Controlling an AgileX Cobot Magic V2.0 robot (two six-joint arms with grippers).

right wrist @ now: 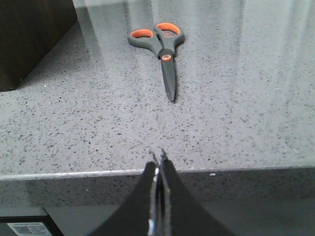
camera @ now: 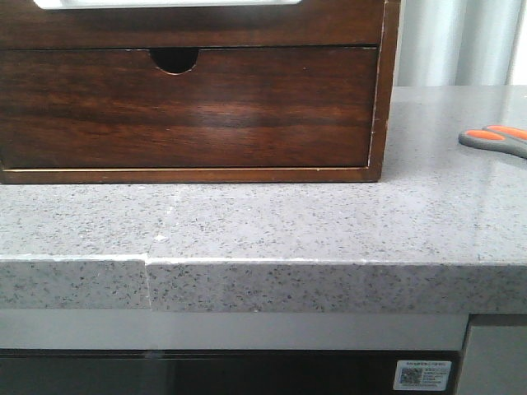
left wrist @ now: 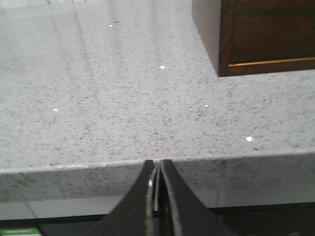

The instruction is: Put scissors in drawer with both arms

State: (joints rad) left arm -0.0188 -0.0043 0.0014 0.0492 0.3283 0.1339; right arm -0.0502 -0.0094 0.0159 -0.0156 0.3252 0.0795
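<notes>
The scissors [right wrist: 164, 49], grey with orange-lined loops, lie flat on the grey speckled counter, blades pointing toward my right gripper [right wrist: 158, 158]. That gripper is shut and empty, at the counter's front edge, well short of the scissors. In the front view only the scissors' handles [camera: 496, 139] show, at the far right. The drawer [camera: 189, 25] is the dark lower front of the wooden box, with a half-round notch in its top edge. My left gripper [left wrist: 157, 166] is shut and empty at the counter's front edge, left of the box. Neither arm shows in the front view.
The wooden box has a taller lower front with a half-round notch [camera: 174, 59]. Its corner shows in the left wrist view [left wrist: 266, 37] and its side in the right wrist view [right wrist: 29, 34]. The counter [camera: 263, 222] has a seam near its front edge.
</notes>
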